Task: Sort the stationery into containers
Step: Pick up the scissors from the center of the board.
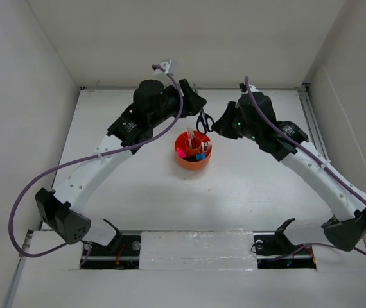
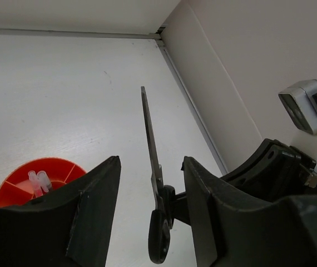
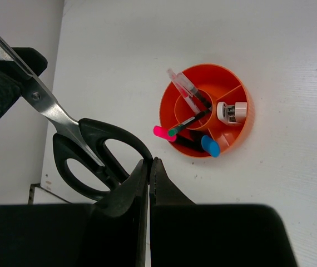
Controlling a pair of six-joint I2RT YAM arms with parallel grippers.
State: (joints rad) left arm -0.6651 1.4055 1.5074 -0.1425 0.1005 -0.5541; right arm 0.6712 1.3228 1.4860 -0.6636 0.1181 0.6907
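scissors [image 3: 86, 150] held in the air between the two arms, over the tabletop [image 1: 247, 186] and, in the top view, just past the far rim of the orange organiser [image 3: 214, 68]; right gripper [image 3: 149, 164] pinched tight on the rim of one black handle loop, fingers pressed together with only the plastic between them; left gripper [image 2: 150, 161] straddles the closed blades near the pivot, jaws partly apart, a gap showing on each side of the steel, no contact seen; key relation: the long axis of the scissors runs across the left gripper's own pointing direction, handles out toward the right gripper, so the blades lie edge-on between the two fingers; left arm is the one placed to take them, right arm the one carrying; both arms reach forward and inward, forearms raised, wrists turned toward each other above the organiser; judgement: this looks like a hand-over, and the left jaws would need to close squarely on the flat of the blades; organiser already holds markers and pens.
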